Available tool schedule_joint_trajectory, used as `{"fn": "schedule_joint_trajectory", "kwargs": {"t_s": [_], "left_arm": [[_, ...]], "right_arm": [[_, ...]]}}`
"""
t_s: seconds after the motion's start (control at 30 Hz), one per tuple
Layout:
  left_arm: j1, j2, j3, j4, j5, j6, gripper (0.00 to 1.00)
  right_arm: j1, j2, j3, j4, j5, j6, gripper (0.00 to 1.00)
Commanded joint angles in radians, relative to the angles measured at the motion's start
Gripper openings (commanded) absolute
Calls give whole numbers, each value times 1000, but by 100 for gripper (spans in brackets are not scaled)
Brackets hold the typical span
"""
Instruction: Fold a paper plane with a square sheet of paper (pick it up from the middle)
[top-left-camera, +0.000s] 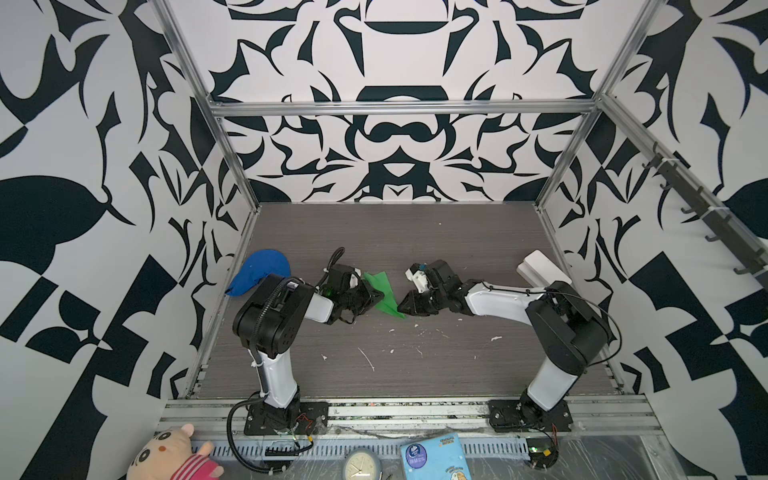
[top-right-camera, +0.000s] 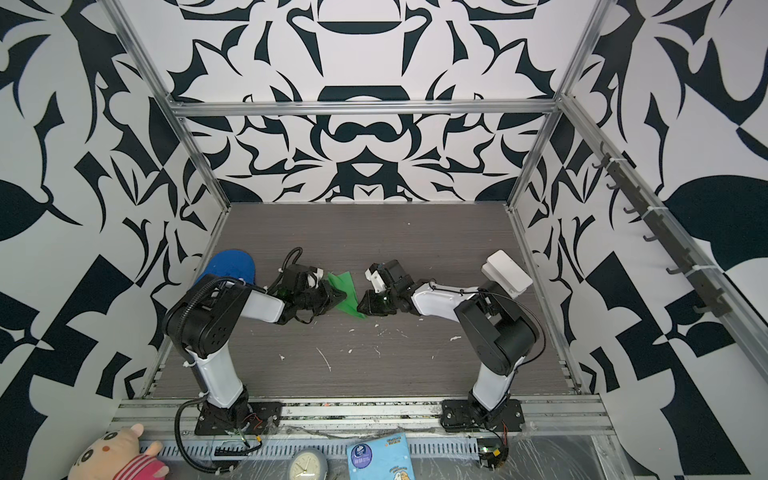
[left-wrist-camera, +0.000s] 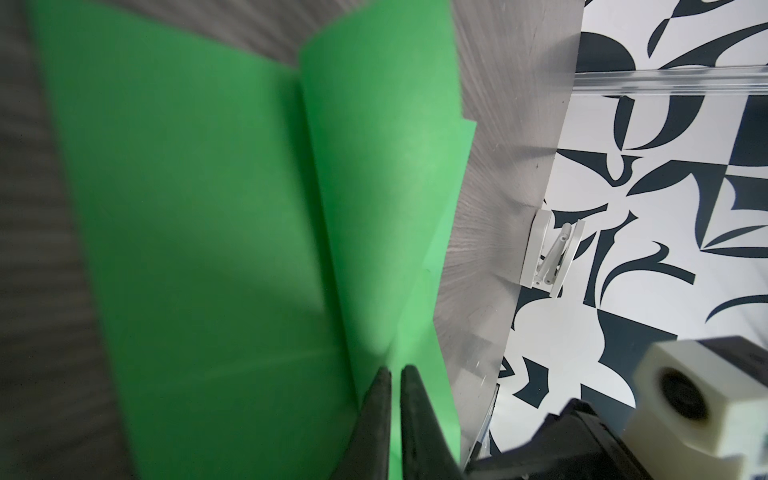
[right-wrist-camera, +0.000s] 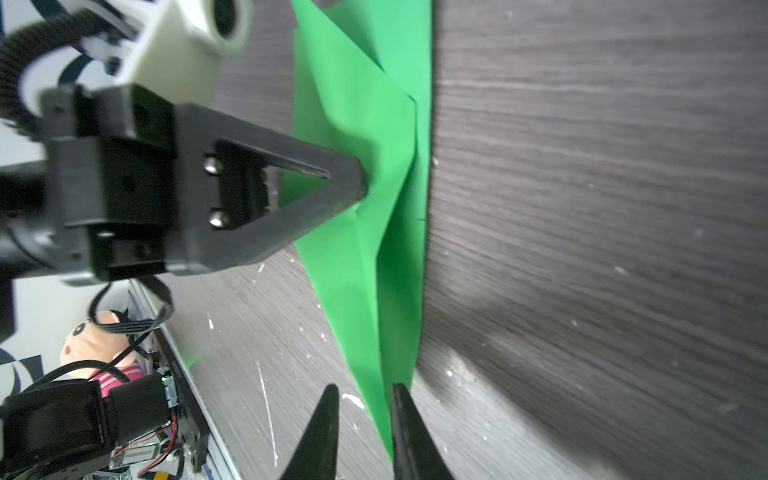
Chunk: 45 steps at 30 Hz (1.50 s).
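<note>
The square sheet of paper is folded into a bright green, pointed paper plane (top-left-camera: 385, 296) (top-right-camera: 347, 296). It lies mid-table between both grippers. My left gripper (top-left-camera: 380, 296) (left-wrist-camera: 395, 372) is shut on a raised lengthwise fold of the paper plane (left-wrist-camera: 208, 208). In the right wrist view the left gripper (right-wrist-camera: 362, 183) pinches that fold near mid-length. My right gripper (top-left-camera: 400, 307) (right-wrist-camera: 363, 388) is open at the narrow tip of the plane (right-wrist-camera: 361, 270). The tip lies between its jaws, against one finger, with a clear gap to the other.
A blue cloth cap (top-left-camera: 259, 270) lies behind the left arm by the left wall. A white hinged block (top-left-camera: 540, 269) stands at the right wall. White scraps (top-left-camera: 368, 359) dot the dark wood table (top-left-camera: 457, 232). Beyond the front rail lie a plush toy (top-left-camera: 166, 455), clock (top-left-camera: 361, 465) and blue packet (top-left-camera: 434, 457).
</note>
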<state>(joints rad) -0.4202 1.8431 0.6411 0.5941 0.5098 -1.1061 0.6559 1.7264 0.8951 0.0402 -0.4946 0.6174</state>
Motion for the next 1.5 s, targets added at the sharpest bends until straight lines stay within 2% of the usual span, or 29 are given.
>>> {"fn": "schedule_joint_trajectory", "kwargs": {"t_s": [0.0,0.1,0.5,0.6,0.77,1.47], "left_arm": [[-2,12,1,-45,-16,7,12],[-3,13,1,-45,-15,6,12],[-2,15,0,-44,-17,5,12],[-3,16,1,-45,-16,5,12],[-2,16,-1,-45,-19,3,12],[-3,7,8,-58,-26,3,12]], "right_arm": [[-1,-8,7,17,-13,-6,23],[-2,3,7,16,-20,-4,19],[-1,26,10,-3,-16,-10,18],[0,29,10,-2,-21,-10,10],[0,34,5,-4,-28,-10,6],[1,88,10,-11,-40,-21,8]]}}
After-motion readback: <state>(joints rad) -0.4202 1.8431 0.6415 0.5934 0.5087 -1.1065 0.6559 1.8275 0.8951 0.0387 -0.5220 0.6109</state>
